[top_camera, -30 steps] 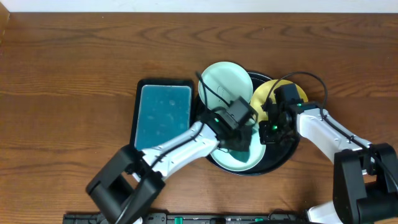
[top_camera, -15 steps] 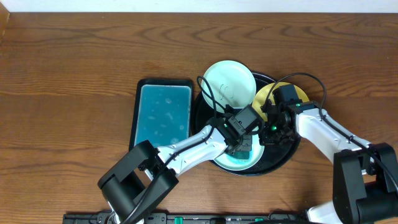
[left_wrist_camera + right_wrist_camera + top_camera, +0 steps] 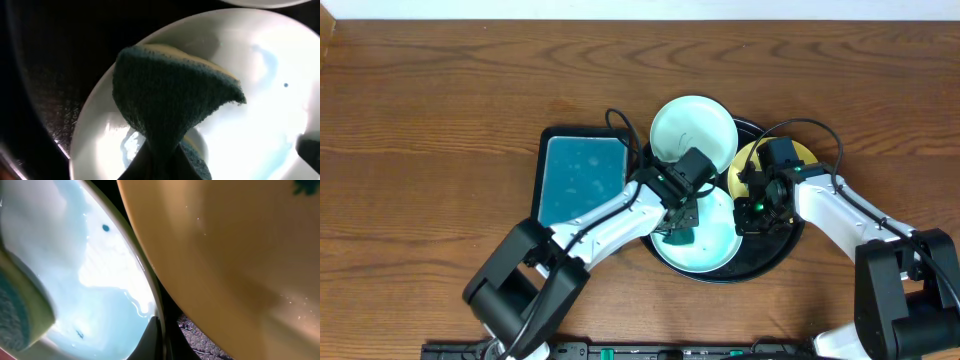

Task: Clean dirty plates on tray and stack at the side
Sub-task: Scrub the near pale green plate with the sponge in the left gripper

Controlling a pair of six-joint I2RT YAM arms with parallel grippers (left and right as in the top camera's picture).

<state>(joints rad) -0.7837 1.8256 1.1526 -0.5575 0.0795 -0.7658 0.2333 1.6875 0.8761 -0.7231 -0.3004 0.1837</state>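
Jaws of the left gripper [image 3: 682, 222] are closed tight on one dark teal sponge [image 3: 682, 237], which the left wrist view shows pinched at its lower end with its rough face spread over a pale plate. Jaws of the right gripper [image 3: 750, 207] are shut too; the right wrist view shows two dark fingertips [image 3: 152, 335], one on each side of that same plate's rim, beside the yellow one, but it cannot be told whether the rim is pinched. Three plates are counted, all on the one round black tray [image 3: 780, 255]: two mint and one yellow. The near mint plate [image 3: 715, 245] lies in the front of the tray under the sponge, its face wet and glossy with a small dark dot on it. The far mint plate [image 3: 695, 130] sits at the back, reaching past the tray's far rim, with a faint scribble on its face. The yellow plate [image 3: 775, 157] is on the right side, partly hidden by the right arm, and carries a teal mark near its edge. One rectangular teal tray [image 3: 582, 180] lies just beside the black tray on its left, on the wooden table [image 3: 440, 120].
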